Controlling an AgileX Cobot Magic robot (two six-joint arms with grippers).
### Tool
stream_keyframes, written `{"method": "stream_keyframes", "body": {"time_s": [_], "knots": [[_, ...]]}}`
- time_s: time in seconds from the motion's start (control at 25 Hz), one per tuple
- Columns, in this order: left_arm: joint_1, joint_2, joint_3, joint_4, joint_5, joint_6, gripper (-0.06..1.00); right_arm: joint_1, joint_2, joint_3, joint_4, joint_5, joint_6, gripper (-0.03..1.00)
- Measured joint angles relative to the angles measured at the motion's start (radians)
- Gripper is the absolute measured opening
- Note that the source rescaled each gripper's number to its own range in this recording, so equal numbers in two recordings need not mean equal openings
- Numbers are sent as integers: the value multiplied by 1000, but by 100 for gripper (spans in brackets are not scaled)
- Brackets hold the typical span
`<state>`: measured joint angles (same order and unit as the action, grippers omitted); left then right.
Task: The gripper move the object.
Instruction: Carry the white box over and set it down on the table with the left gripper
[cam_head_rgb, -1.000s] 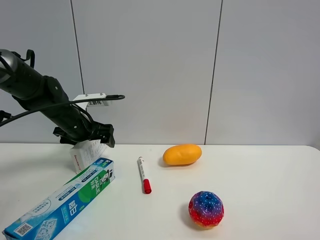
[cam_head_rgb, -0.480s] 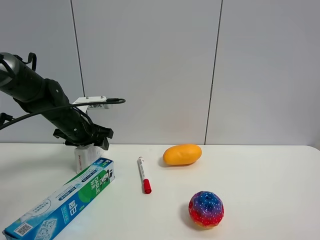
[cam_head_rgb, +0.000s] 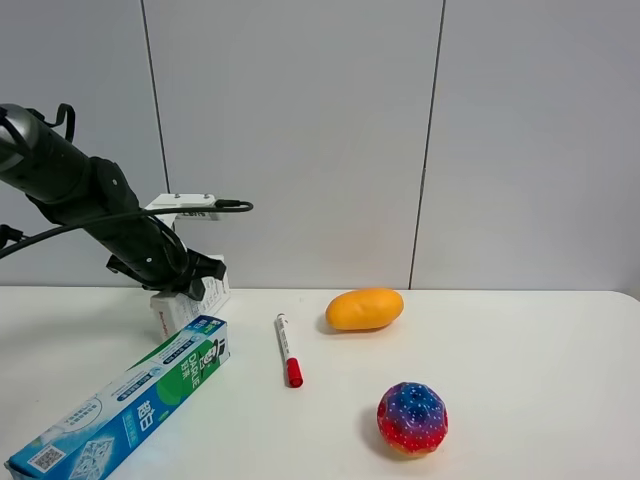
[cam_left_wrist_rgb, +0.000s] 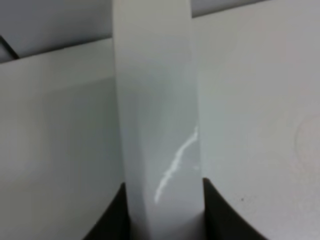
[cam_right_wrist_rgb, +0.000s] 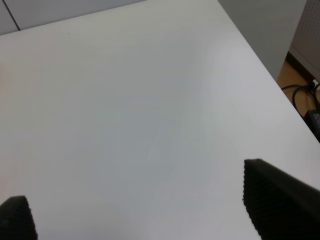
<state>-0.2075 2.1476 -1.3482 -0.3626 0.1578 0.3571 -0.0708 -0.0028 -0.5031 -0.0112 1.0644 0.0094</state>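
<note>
My left gripper (cam_head_rgb: 192, 277), black with a white labelled bracket and a cable, is shut on the white box (cam_head_rgb: 188, 304) at the table's back left. The box shows small print and red lettering. It leans slightly, with its lower end at the table just behind the toothpaste box (cam_head_rgb: 130, 395). In the left wrist view the box (cam_left_wrist_rgb: 155, 125) stands as a white strip between the two black fingers (cam_left_wrist_rgb: 112, 217). My right gripper (cam_right_wrist_rgb: 145, 210) is open and empty over bare table, out of the exterior view.
A long blue-green toothpaste box lies diagonally at front left. A red-capped marker (cam_head_rgb: 288, 349) lies mid-table. An orange mango-shaped object (cam_head_rgb: 364, 309) sits behind it. A multicoloured ball (cam_head_rgb: 411, 418) sits front right. The table edge (cam_right_wrist_rgb: 260, 55) shows in the right wrist view.
The left gripper has just shut on the white box. It nudged the box more upright and to the left half a second ago, then shifted it slightly right and tilted it again.
</note>
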Motion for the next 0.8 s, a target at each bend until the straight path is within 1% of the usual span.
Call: {"method": "stream_keyframes", "body": {"time_s": [0.16,0.32,0.6,0.72,0.8], "knots": [[1,-66,0,25,33,24,1,0,0,0,0,0,0,100],[-1,-189,0,26,136,24,1,0,0,0,0,0,0,100],[-40,-460,0,24,400,14,1,0,0,0,0,0,0,100],[-68,-550,0,22,502,-32,1,0,0,0,0,0,0,100],[-95,-585,0,22,557,-80,1,0,0,0,0,0,0,100]]}}
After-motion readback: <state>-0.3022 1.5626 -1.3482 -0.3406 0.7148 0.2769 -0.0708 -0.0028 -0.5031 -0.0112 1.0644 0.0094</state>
